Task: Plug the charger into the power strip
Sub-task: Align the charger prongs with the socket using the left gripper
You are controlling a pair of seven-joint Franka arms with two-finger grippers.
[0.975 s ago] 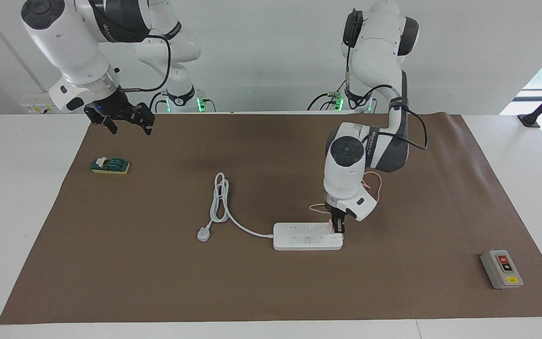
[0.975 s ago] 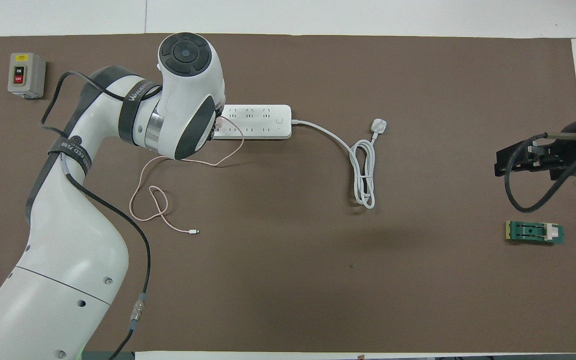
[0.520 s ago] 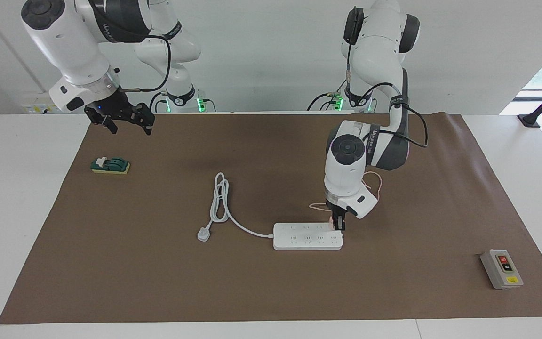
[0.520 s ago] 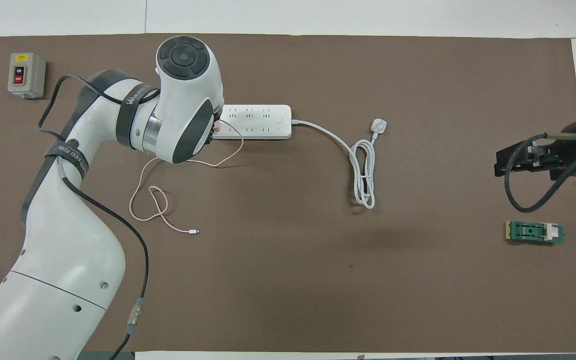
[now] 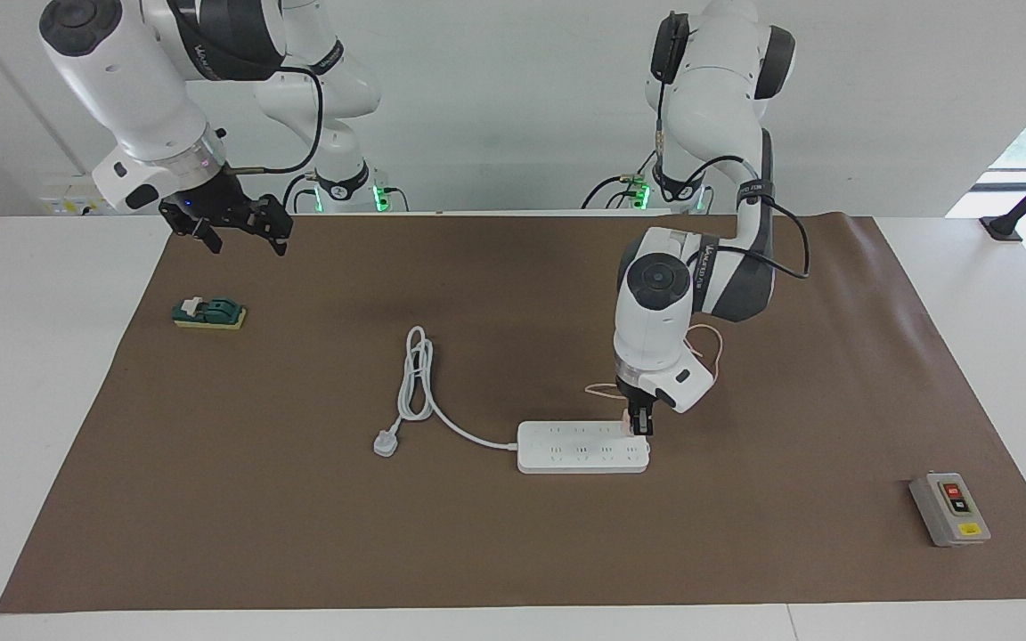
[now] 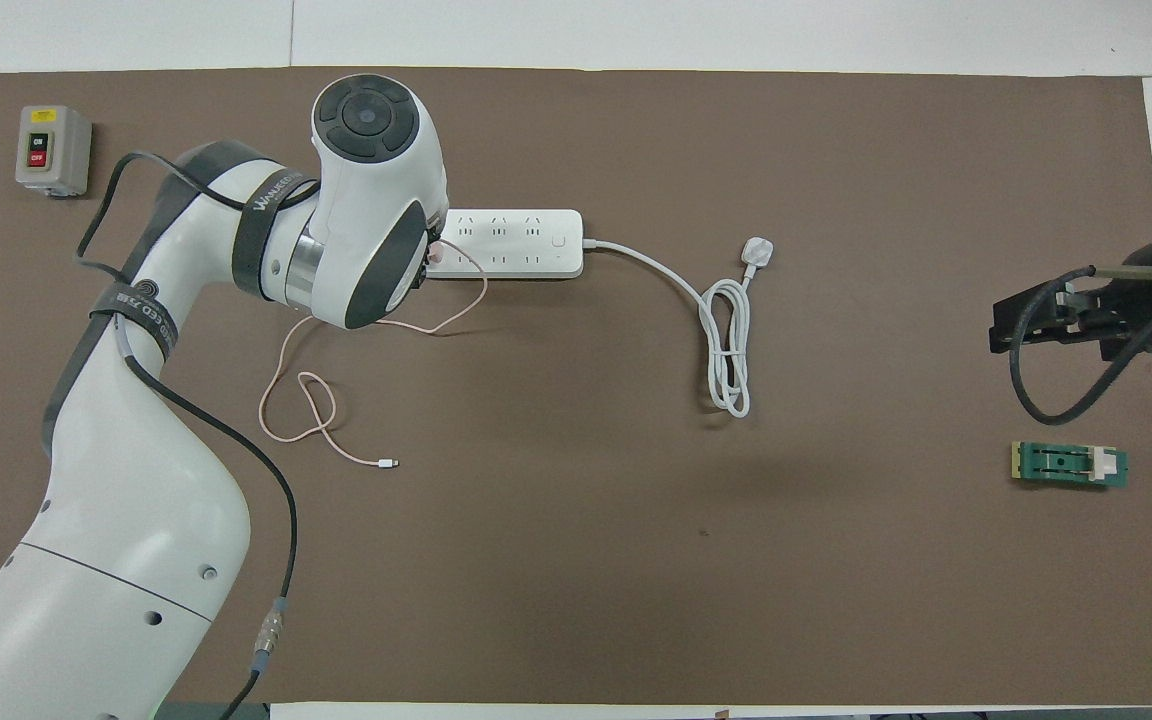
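Note:
The white power strip [image 5: 580, 448] [image 6: 516, 243] lies flat on the brown mat. My left gripper [image 5: 640, 425] points straight down over the strip's end toward the left arm's side and is shut on the pale-pink charger [image 5: 627, 426]. The charger sits at the socket row nearer the robots. Whether its pins are in a socket does not show. In the overhead view the left wrist hides the gripper and the charger. The pink cable [image 6: 301, 400] loops across the mat to its white connector [image 6: 391, 463]. My right gripper [image 5: 241, 233] [image 6: 1004, 325] waits open in the air at the right arm's end.
The strip's thick white cord [image 5: 415, 374] coils toward the right arm's end and stops at a white plug [image 5: 386, 442] [image 6: 757, 251]. A green block [image 5: 208, 313] [image 6: 1069, 465] lies under the right gripper's area. A grey switch box [image 5: 949, 509] [image 6: 53, 150] stands at the left arm's end.
The left wrist and gripper, still holding the charger, have shifted very slightly at the strip's end. The right arm has stayed still.

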